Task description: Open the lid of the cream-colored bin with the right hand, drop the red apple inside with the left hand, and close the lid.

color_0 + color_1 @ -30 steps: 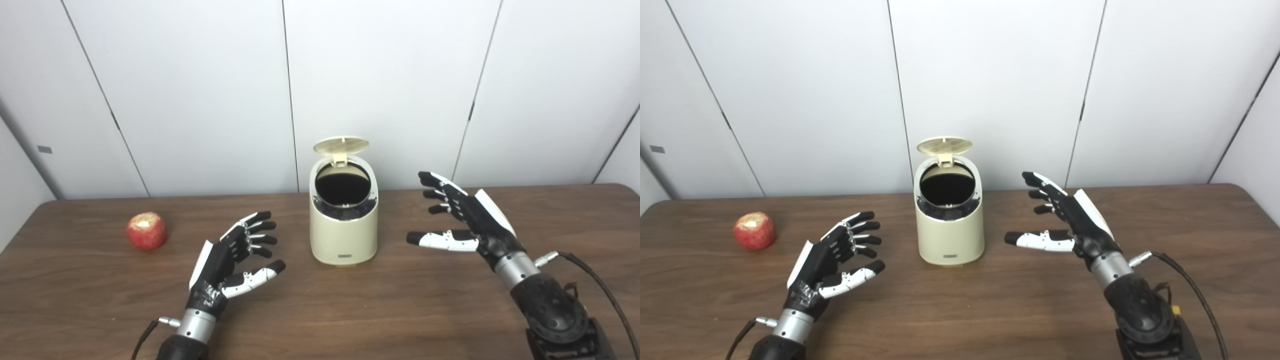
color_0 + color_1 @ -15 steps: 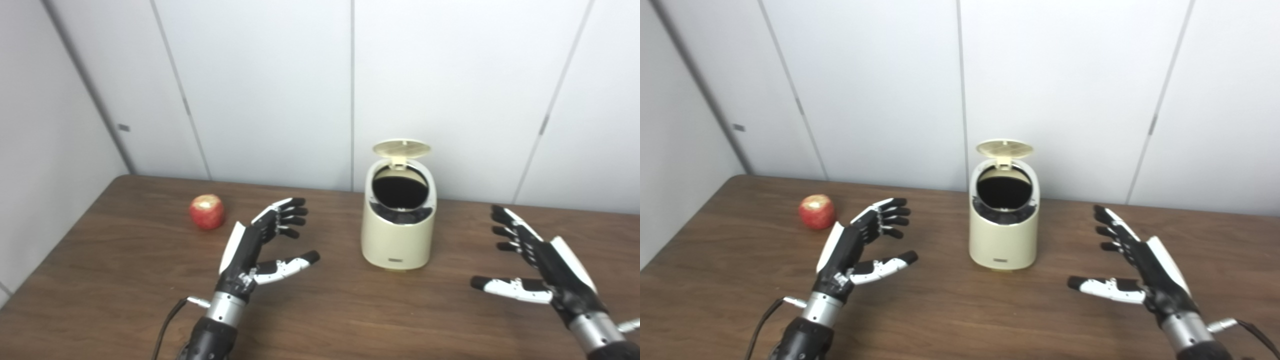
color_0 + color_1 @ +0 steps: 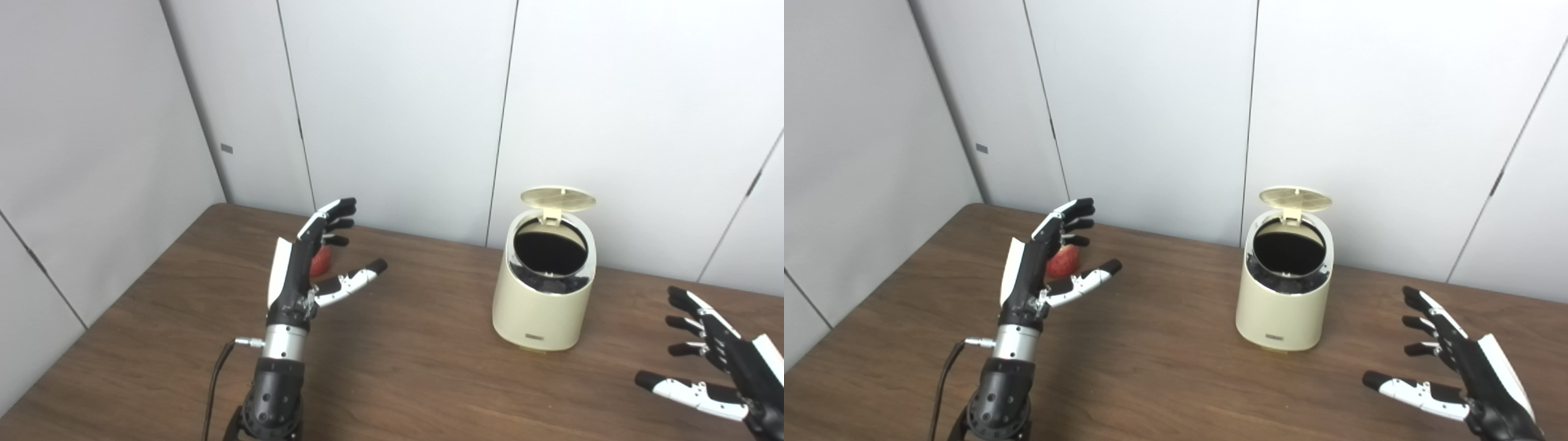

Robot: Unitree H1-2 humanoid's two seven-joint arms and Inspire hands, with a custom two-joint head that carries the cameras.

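White wall panels stand behind a brown wooden table. On the table sits a cream-colored bin with its round lid flipped up, so the dark inside shows. The left hand is up in the air with its fingers spread apart, holding nothing. The red apple sits on the table just behind that hand and is partly hidden by it. The right hand is far off to the right, fingers apart and empty too.

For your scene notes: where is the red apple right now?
The red apple sits on the table's far left, partly hidden behind the open left hand, well left of the bin.
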